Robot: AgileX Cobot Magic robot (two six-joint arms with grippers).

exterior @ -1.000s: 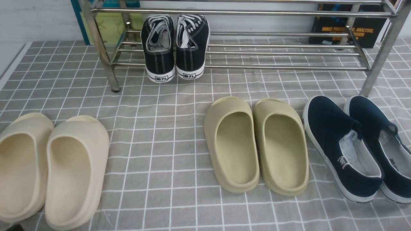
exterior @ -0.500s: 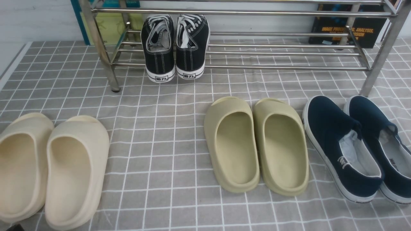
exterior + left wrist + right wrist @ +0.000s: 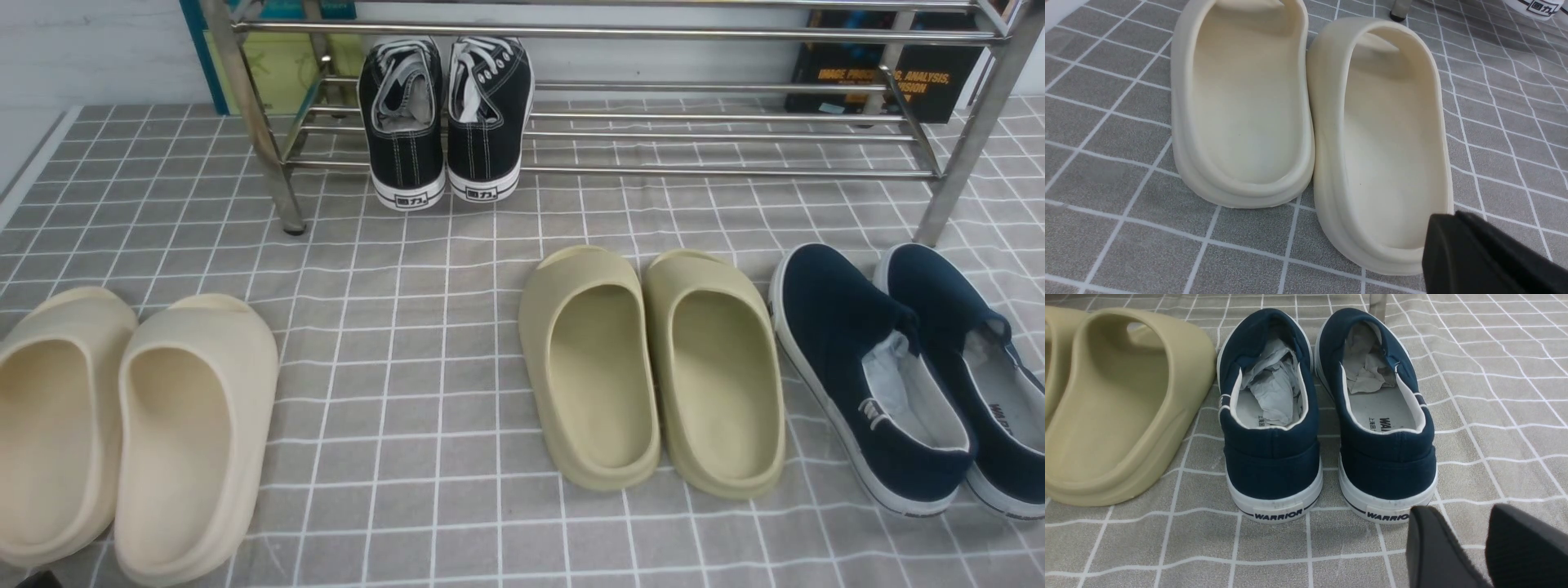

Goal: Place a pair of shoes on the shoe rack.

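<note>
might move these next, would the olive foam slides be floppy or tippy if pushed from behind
The olive foam slides look thick-walled and moulded in one piece, so probably stiff rather than floppy. Their wide flat soles sit level on the checked cloth, so tipping seems unlikely. Foam suggests they are light, and the cloth may bunch under a push.

Nothing differs between the earlier front views and this one. No shoe has shifted on the cloth. Neither arm has entered that view.

Before you: two navy slip-ons point(image 3: 1327, 416) side by side, heels nearest, stuffed with crumpled paper point(image 3: 1274, 386), on a grey checked cloth point(image 3: 1494, 396). An olive slide point(image 3: 1118, 412) lies just beside. Your right gripper point(image 3: 1474, 543) shows parted fingers.
</note>
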